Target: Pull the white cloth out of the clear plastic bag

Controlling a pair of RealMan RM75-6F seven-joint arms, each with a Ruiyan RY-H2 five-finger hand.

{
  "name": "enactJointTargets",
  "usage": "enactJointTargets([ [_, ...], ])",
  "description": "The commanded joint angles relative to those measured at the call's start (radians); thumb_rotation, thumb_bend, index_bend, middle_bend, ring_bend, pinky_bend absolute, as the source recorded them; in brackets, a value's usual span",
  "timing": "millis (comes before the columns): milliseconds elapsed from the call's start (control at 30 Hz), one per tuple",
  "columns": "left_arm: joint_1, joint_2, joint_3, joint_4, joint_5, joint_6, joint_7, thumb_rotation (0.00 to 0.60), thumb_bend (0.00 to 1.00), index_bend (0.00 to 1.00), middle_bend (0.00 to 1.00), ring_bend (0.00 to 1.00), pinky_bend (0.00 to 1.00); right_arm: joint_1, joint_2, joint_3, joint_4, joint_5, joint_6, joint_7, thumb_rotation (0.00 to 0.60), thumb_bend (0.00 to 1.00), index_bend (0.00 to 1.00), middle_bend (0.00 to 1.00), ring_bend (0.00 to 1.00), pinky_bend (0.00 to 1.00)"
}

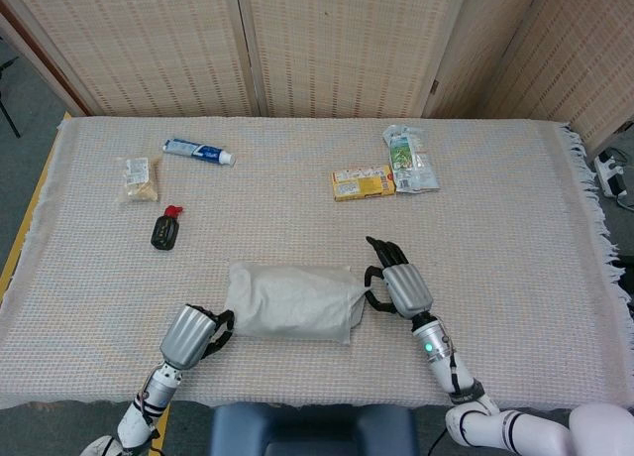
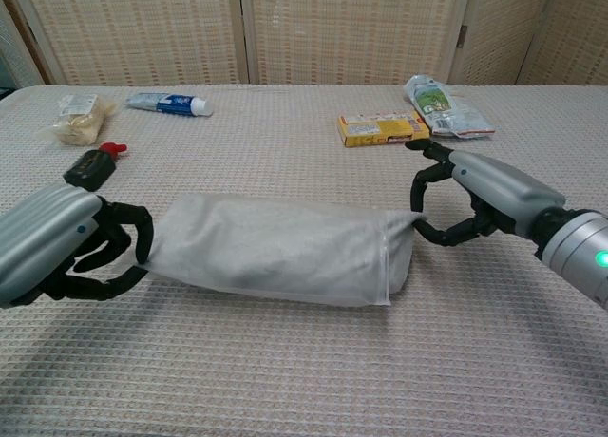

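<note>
Woven screens back a table [image 1: 515, 228] under a pale textured cover, where one clear plastic bag [image 2: 280, 250] with the white cloth [image 1: 287, 299] inside lies near the front edge. The left hand [image 2: 57, 252] grips one end and the right hand [image 2: 475, 195] pinches the other. Five small items sit farther back: one toothpaste tube [image 1: 198, 152], snack packet [image 1: 137, 177], dark bottle [image 1: 165, 228], yellow box [image 1: 363, 182] and green pouch [image 1: 409, 159]; their writing is unreadable, though the chest view shows the fingers [image 2: 423, 185] more plainly.
</note>
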Motion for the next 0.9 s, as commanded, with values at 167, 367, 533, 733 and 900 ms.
enactJointTargets([
  [167, 0.002, 0.018, -0.012, 0.016, -0.013, 0.009, -0.006, 0.6, 0.61, 0.72, 1.0, 1.0, 1.0, -0.035, 0.1, -0.004, -0.055, 0.005, 0.033, -0.014, 0.6, 0.43, 0.6, 0.0, 0.0, 0.0],
  [367, 0.003, 0.038, -0.041, 0.055, -0.048, 0.004, -0.009, 0.6, 0.61, 0.73, 1.0, 1.0, 1.0, -0.052, 0.183, 0.017, -0.078, 0.028, 0.047, -0.003, 0.6, 0.43, 0.6, 0.0, 0.0, 0.0],
  [533, 0.003, 0.049, -0.068, 0.12, -0.088, -0.008, -0.042, 0.6, 0.62, 0.73, 1.0, 1.0, 1.0, -0.06, 0.243, 0.049, -0.078, 0.067, 0.046, 0.008, 0.6, 0.43, 0.6, 0.0, 0.0, 0.0],
  [733, 0.013, 0.063, -0.097, 0.19, -0.136, -0.019, -0.08, 0.6, 0.62, 0.73, 1.0, 1.0, 1.0, -0.075, 0.308, 0.08, -0.059, 0.109, 0.048, 0.028, 0.6, 0.43, 0.6, 0.0, 0.0, 0.0],
  [900, 0.018, 0.074, -0.099, 0.201, -0.146, -0.015, -0.099, 0.6, 0.62, 0.73, 1.0, 1.0, 1.0, -0.087, 0.345, 0.093, -0.057, 0.128, 0.048, 0.063, 0.6, 0.43, 0.6, 0.0, 0.0, 0.0],
])
